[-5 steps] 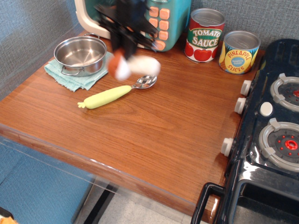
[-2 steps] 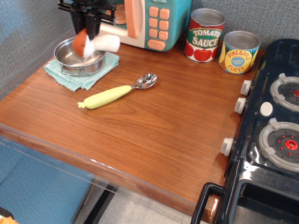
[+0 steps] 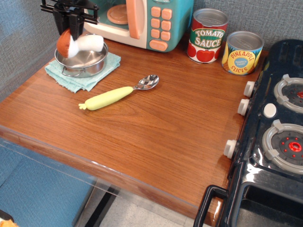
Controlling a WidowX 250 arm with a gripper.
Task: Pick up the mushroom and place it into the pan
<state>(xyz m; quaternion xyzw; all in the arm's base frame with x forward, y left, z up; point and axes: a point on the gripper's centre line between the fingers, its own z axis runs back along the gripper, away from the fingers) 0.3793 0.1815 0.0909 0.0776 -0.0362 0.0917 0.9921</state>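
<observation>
My black gripper (image 3: 70, 33) is at the far left, above the pan, shut on the mushroom (image 3: 79, 43). The mushroom has a reddish-brown cap at the left and a white stem pointing right. It hangs sideways just over the pan's far rim. The pan (image 3: 81, 60) is a small shiny steel pot with loop handles, standing on a teal cloth (image 3: 85, 73). The inside of the pan shows bare metal below the mushroom.
A spoon (image 3: 119, 93) with a yellow-green handle lies on the wooden counter (image 3: 156, 132). A teal toy microwave (image 3: 147, 21) stands at the back, with a tomato sauce can (image 3: 208, 35) and a pineapple can (image 3: 242, 53) to its right. A toy stove (image 3: 279, 132) fills the right side.
My gripper has carried the mushroom left from beside the spoon to over the pan, then a little further left.
</observation>
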